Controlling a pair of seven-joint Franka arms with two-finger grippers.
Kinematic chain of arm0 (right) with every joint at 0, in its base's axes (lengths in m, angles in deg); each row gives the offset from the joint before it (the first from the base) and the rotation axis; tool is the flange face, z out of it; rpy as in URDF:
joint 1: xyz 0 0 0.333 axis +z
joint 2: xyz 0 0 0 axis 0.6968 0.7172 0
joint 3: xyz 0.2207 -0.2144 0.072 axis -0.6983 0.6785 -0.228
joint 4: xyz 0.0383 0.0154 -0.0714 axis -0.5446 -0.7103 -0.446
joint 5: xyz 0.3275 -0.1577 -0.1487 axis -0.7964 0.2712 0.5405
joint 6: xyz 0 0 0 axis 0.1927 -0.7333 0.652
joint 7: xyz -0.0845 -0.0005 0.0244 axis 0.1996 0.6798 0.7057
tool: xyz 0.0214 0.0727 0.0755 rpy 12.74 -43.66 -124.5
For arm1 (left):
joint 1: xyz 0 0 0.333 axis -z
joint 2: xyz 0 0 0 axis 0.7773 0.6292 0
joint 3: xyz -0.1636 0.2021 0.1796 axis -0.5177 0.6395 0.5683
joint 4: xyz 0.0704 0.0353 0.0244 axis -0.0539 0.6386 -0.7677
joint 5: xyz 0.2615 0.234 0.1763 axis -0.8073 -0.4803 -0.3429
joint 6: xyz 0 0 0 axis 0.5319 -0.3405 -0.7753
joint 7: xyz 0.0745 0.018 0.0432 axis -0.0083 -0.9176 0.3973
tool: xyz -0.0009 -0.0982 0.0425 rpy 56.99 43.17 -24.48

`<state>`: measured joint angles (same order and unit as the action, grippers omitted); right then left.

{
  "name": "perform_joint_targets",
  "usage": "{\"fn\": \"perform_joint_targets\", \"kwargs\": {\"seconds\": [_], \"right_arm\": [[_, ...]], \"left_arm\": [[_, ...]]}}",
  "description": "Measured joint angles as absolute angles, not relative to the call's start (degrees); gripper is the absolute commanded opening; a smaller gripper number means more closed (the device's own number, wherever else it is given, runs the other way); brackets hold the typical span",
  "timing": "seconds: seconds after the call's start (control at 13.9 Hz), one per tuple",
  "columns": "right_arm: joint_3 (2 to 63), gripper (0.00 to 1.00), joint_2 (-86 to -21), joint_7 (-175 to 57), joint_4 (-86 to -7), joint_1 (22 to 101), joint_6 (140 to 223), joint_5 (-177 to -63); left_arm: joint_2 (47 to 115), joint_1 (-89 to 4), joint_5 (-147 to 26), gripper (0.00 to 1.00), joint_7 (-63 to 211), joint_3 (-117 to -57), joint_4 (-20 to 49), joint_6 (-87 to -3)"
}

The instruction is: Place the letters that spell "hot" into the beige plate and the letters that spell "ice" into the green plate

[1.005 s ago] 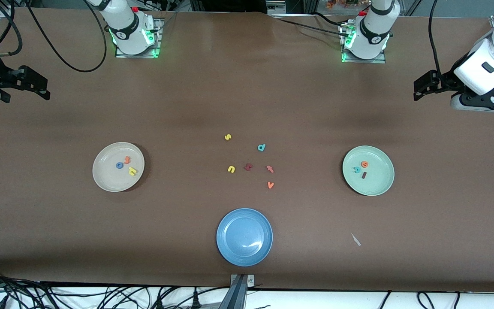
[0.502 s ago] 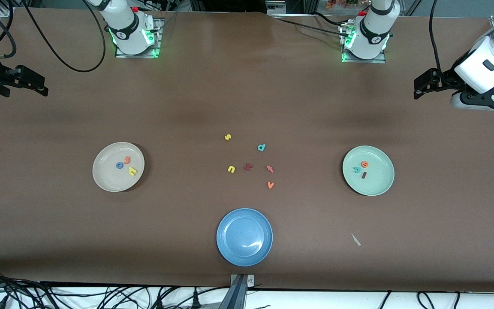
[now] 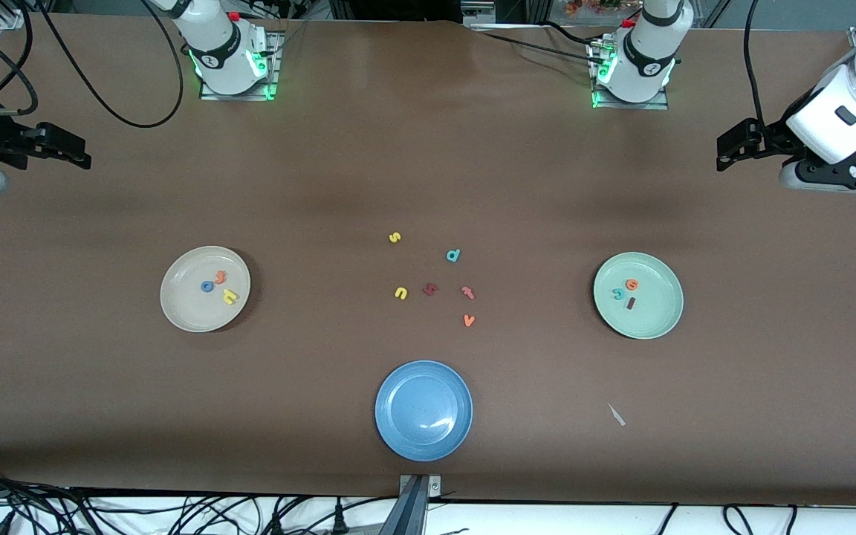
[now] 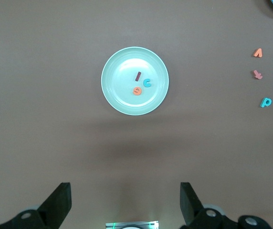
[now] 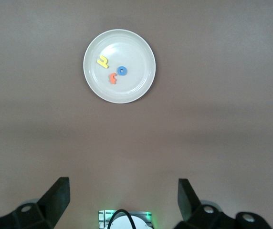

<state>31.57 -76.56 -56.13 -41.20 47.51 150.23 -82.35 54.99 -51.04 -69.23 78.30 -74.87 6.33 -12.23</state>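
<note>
Seemingly the sorting is done: the beige plate [image 3: 175, 308], toward the right arm's end of the desk [image 3: 428, 148], holds the blue "o" [image 3: 207, 286], the orange "t" [image 3: 221, 277] and the yellow "h" [image 3: 229, 296], close together but apart. The green plate [image 3: 655, 323], toward the left arm's end, holds the orange "e" [image 3: 631, 284], the teal "c" [image 3: 618, 294] and the dark red "i" [image 3: 631, 302].

The right pincer [image 3: 71, 152] hangs over bare desk at its end, jaws spread wide and holding nothing; its wrist view shows both fingers [image 5: 55, 195] well apart with the beige plate between them. The left pincer [image 3: 729, 152] hangs over its own end, equally wide and empty, and seems to be waiting, while the right arm is still moving slowly.

The foam letters look very light, soft and thin. If one needed moving, I would pinch it across a narrow stroke such as the "h" stem or the "i" bar, pressing low and gently, since it could squash or skid on the smooth plate.

Spare letters lie mid-desk: a yellow "s" [image 3: 394, 238], teal "d" [image 3: 453, 255], yellow "u" [image 3: 400, 293], a dark red letter [image 3: 430, 289], a second orange "t" [image 3: 467, 292] and orange "v" [image 3: 469, 320]. A blue plate [image 3: 398, 438] sits nearest the camera
</note>
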Motion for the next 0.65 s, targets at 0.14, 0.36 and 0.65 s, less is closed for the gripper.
{"fn": "perform_joint_targets", "kwargs": {"seconds": [0.14, 0.36, 0.65], "right_arm": [[31.57, 1.00, -76.55, -56.02, -41.19, 47.64, 149.74, -82.37], [31.56, 1.00, -76.47, -55.99, -41.19, 47.84, 149.54, -82.38], [31.56, 1.00, -76.38, -55.99, -41.19, 47.93, 149.48, -82.39]], "left_arm": [[54.99, -51.04, -69.23, 1.00, 78.30, -74.87, 6.33, -12.17], [54.99, -51.04, -69.23, 1.00, 78.30, -74.87, 6.30, -12.07], [54.99, -51.04, -69.23, 1.00, 78.30, -74.87, 6.28, -11.92]]}}
